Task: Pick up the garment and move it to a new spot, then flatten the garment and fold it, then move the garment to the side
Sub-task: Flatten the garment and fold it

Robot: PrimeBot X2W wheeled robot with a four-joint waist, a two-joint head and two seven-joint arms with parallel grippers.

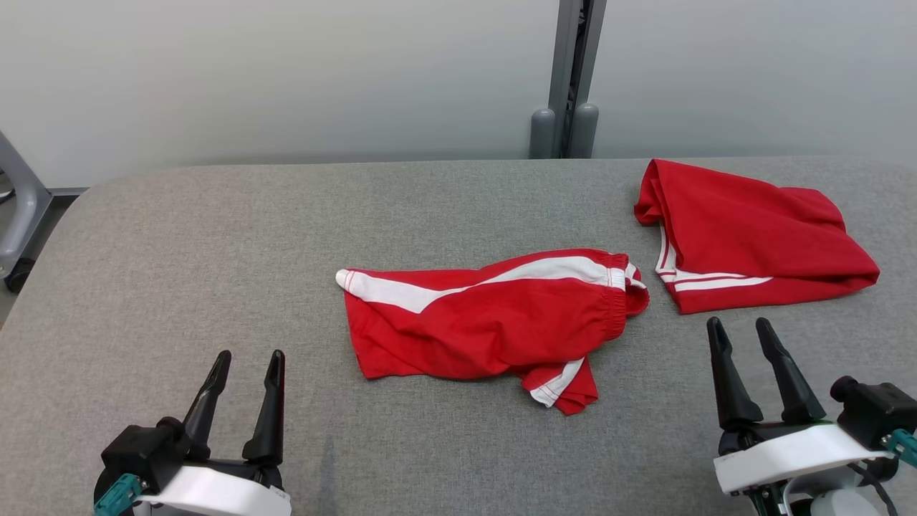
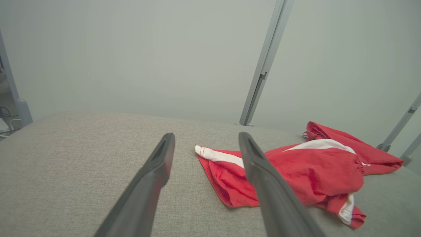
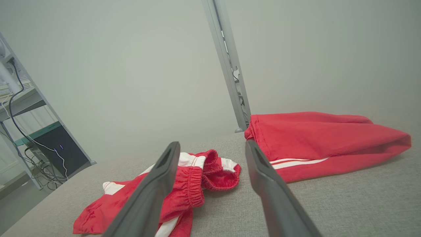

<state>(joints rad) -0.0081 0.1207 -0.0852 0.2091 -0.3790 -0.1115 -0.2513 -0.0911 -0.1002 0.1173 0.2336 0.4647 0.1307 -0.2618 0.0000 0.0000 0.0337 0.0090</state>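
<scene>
Lying crumpled at desk (image 1: pixel 179 236) centre: red shorts (image 1: pixel 487 322), waistband rightward. Jaws on both arms spread, empty, at near edge. Risk: right arm snags the folded red garment (image 1: pixel 745 236) just beside; bunched layers could give a one-layer pinch, twisting the cloth.

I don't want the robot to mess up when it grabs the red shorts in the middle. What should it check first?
1. The left tool is open and empty: ok.
2. The right tool is open and empty: ok.
3. Nothing lies on the shorts: ok.
4. The shorts lie flat: not ok, they are bunched, with one leg end poking out underneath.
5. The shorts are apart from the folded garment: ok, a strip of table shows between them.
6. There is bare table left of the shorts for a new spot: ok.
</scene>
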